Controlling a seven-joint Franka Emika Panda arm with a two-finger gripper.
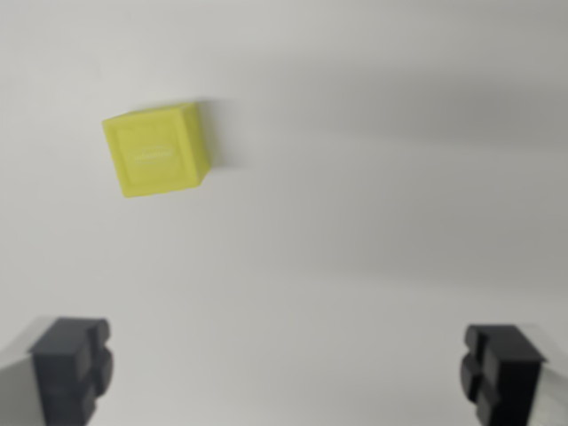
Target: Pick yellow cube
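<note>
A yellow cube (pixel 158 149) rests on a plain white surface in the upper left of the wrist view, slightly turned, with a faint embossed mark on its top face. My gripper (pixel 286 373) is open, its two dark fingertips (pixel 73 366) far apart at the bottom corners of the picture. Nothing lies between them. The cube is above and towards the wrist view's left of the gap, well apart from both fingertips.
A white tabletop (pixel 373 222) fills the whole view, crossed by soft grey shadows along the upper right.
</note>
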